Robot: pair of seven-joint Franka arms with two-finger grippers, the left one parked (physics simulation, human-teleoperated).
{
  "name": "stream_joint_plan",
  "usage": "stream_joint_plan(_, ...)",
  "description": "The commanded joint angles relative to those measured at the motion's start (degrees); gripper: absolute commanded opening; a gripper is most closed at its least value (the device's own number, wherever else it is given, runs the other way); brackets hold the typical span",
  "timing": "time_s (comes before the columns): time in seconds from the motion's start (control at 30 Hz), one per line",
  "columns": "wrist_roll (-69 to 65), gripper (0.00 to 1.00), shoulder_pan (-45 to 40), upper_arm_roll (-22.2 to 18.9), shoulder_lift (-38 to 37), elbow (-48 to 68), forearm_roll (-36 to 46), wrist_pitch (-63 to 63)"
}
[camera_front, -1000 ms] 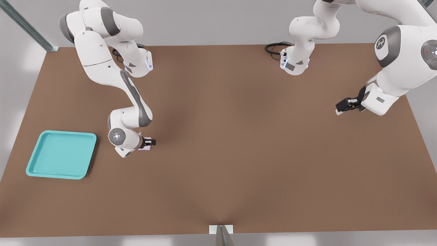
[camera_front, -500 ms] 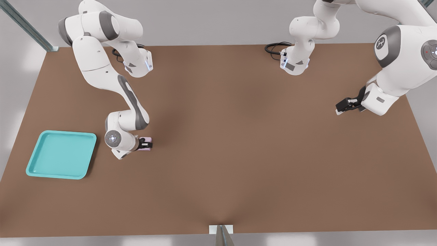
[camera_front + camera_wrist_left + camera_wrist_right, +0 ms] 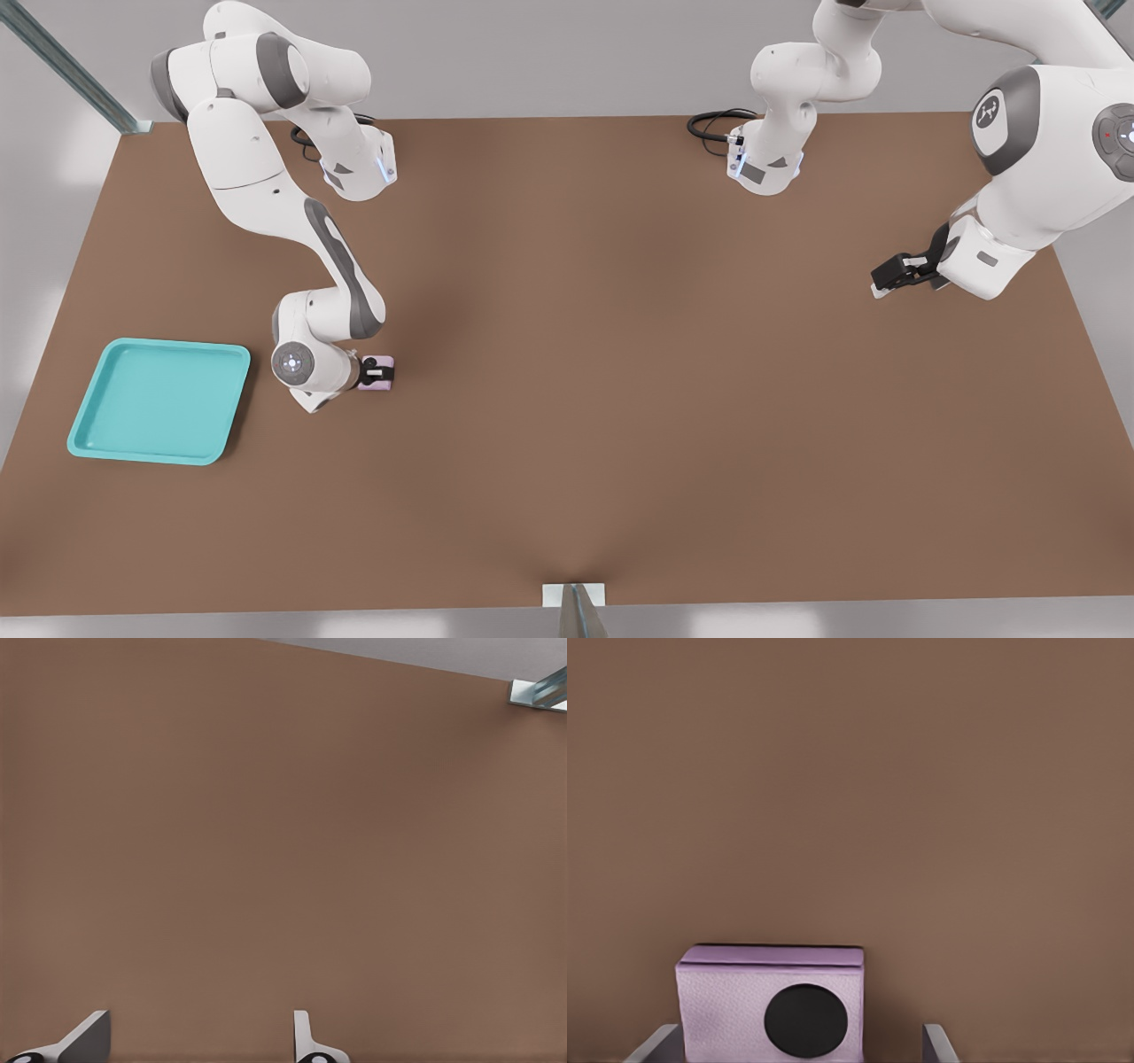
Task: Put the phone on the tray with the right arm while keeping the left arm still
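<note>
Brown table (image 3: 620, 399) under everything. Turquoise tray (image 3: 159, 413) flat near the front view's left edge. Right arm (image 3: 266, 186) bent low just beside the tray. Gripper (image 3: 379, 373) down at the phone (image 3: 379, 372), fingers (image 3: 657, 1047) spread, flanking it without contact. Phone on the table, outside the tray.

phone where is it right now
In the front view the phone lies on the brown table, left of centre, right of the tray, with the right arm's gripper around it.
</note>
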Motion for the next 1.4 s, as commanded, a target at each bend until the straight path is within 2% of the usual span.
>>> stream_joint_plan(0.0, -1.09, 1.0, -0.05, 0.0, -0.04, 0.03, 0.06, -2.05)
stream_joint_plan(0.23, -1.09, 1.0, 0.04, 0.18, -0.04, 0.2, 0.32, -0.38)
stream_joint_plan(0.33, -1.26, 1.0, -4.71, 4.83, 0.05, -0.15, 0.32, 1.55)
stream_joint_plan(0.7, -2.85, 1.0, -4.89, 4.84, 1.89, -0.41, -0.12, 3.23)
stream_joint_plan(0.77, -2.93, 0.86, -4.97, 4.84, 1.81, -0.41, -0.12, 3.14)
stream_joint_plan(0.87, -2.85, 0.78, -4.97, 4.84, 1.72, -0.41, -0.12, 2.96)
stream_joint_plan(1.1, -4.25, 0.78, -5.58, 4.84, -1.53, 0.29, -0.12, 0.15)
stream_joint_plan(1.3, -11.46, 0.78, -12.62, 4.84, -7.33, 1.7, -0.21, -2.93)
stream_joint_plan(1.37, -13.56, 0.78, -16.13, 4.84, -8.3, 1.7, -4.16, -3.54)
